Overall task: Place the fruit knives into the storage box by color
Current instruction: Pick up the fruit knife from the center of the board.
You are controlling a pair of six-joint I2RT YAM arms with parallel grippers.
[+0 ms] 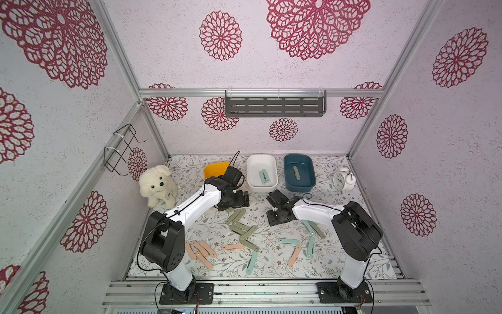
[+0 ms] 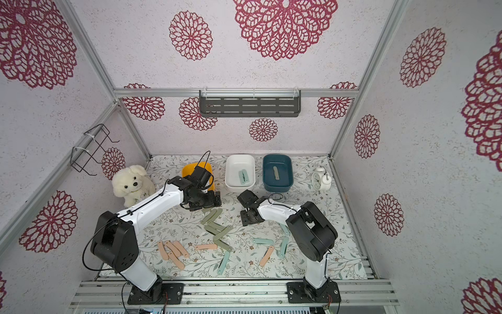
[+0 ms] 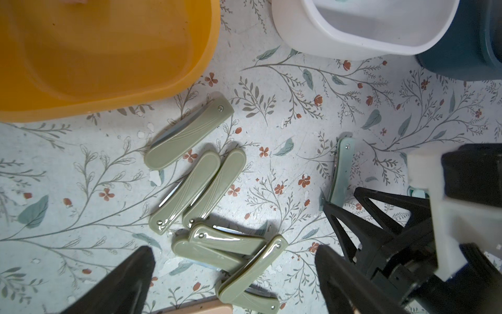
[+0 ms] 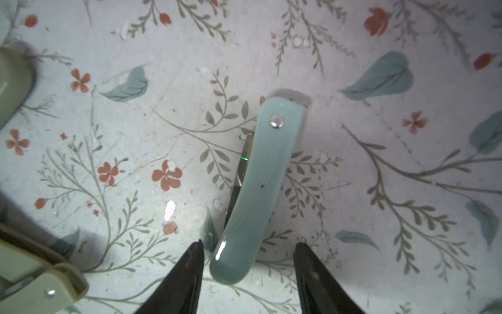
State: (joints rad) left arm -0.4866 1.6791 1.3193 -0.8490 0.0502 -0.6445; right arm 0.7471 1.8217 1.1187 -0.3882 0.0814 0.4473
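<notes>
While our right gripper [image 4: 248, 244] is straddling, half open and gripping nothing, the rounded end of a mint-teal knife [image 4: 260, 176] lying on the mat [image 4: 108, 130], we are judging this a pick: next, closing squarely, then carrying it to the white box [image 1: 262, 189].

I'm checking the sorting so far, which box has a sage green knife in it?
The dark blue box, the one beside the alarm clock; one sage-green knife lies in it. The white box next to it holds mint knives.

A lab test booth: aluminium frame [image 1: 190, 93], floral-papered panels [image 1: 163, 54], arm bases [image 1: 187, 295] bolted to a rail [image 1: 260, 289].
</notes>
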